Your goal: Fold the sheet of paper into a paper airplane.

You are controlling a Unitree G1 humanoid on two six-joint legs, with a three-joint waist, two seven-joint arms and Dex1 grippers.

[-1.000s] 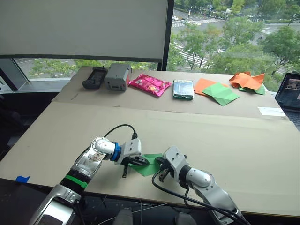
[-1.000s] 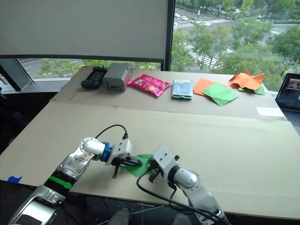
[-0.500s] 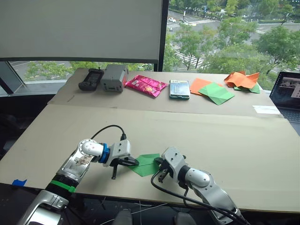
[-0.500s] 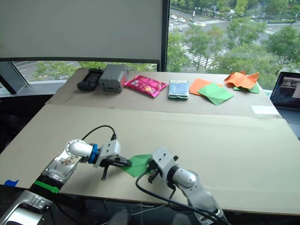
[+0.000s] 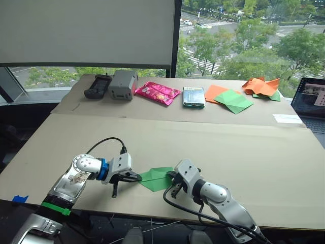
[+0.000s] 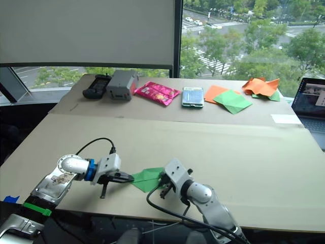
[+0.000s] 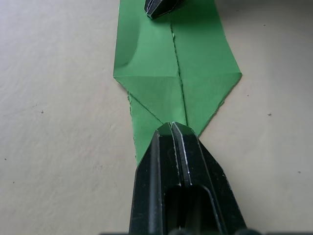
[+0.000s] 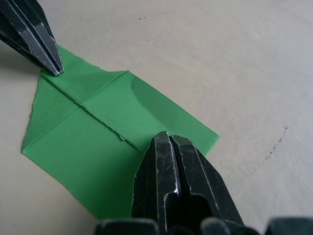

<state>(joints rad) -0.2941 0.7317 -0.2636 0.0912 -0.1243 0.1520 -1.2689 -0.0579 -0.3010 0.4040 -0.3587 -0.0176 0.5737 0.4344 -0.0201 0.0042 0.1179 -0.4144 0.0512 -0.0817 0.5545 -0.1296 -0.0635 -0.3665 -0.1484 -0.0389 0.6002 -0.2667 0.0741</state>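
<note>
The bright green sheet of paper (image 5: 158, 178) lies flat near the table's front edge, folded into a narrow wedge with a centre crease (image 7: 172, 58). My left gripper (image 5: 138, 177) is shut, and its tips rest on the paper's pointed left end (image 7: 171, 128). My right gripper (image 5: 170, 177) is also shut. Its tips press on the paper's right part (image 8: 167, 138), near the edge. Across the paper, the left fingertips (image 8: 55, 67) touch the far corner.
Along the back stand a black controller (image 5: 94, 86), a grey box (image 5: 119, 85), a pink packet (image 5: 158, 92), a flat case with a pale blue top, pale green and orange papers (image 5: 233, 100) and a laptop (image 5: 312, 99). Blue tape (image 5: 20, 199) marks the front left corner.
My left gripper has slid left along the paper to its pointed end. The right gripper has stayed in place on the paper. The camera has shifted slightly.
</note>
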